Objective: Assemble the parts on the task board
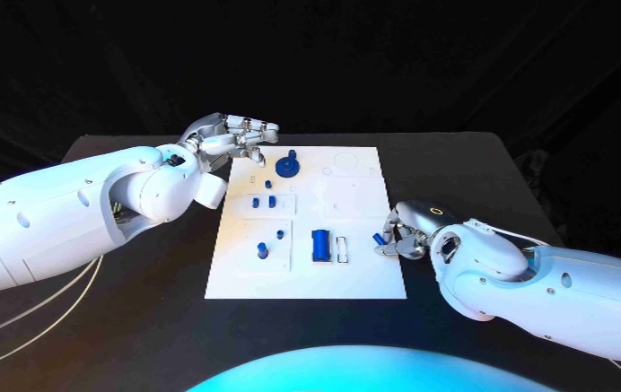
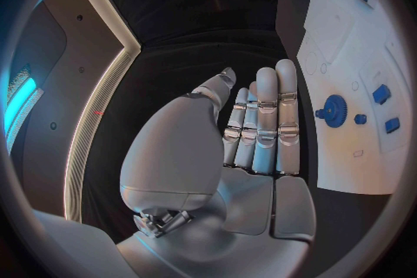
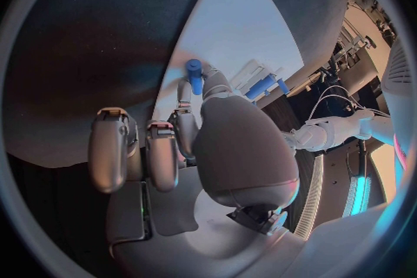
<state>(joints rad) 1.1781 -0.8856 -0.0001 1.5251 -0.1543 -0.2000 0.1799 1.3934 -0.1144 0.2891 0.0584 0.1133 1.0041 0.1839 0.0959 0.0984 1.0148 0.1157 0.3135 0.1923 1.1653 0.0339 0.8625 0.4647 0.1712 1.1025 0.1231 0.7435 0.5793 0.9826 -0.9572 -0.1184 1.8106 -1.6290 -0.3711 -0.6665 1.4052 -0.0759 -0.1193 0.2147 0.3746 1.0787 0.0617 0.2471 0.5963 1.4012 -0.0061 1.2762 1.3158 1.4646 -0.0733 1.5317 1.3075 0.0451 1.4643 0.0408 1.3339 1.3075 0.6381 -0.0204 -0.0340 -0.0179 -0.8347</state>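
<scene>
My right robot hand [image 1: 404, 235] hovers at the near right edge of the task board [image 1: 349, 280] in the head view, and it pinches a small blue peg [image 1: 380, 239] between thumb and finger. I judge that I hold it well above the board so that I can carry it to its hole. My left robot hand [image 1: 233, 138] hangs at the far left corner of the board, fingers apart, holding nothing. Just beside it stands a blue gear [image 1: 289, 167]. Other blue parts lie in the middle of the board, among them a blue cylinder [image 1: 319, 245]. The board lies on the black worktop [image 1: 143, 302].

In the left wrist view, my left robot hand [image 2: 252, 139] is flat, with fingers straight and side by side, empty. The blue gear [image 2: 333, 111] is near the fingertips, apart from them.

In the right wrist view, my right robot hand [image 3: 187, 139] grips the blue peg [image 3: 194, 75] at its tip, upright over the white board [image 3: 239, 28].
</scene>
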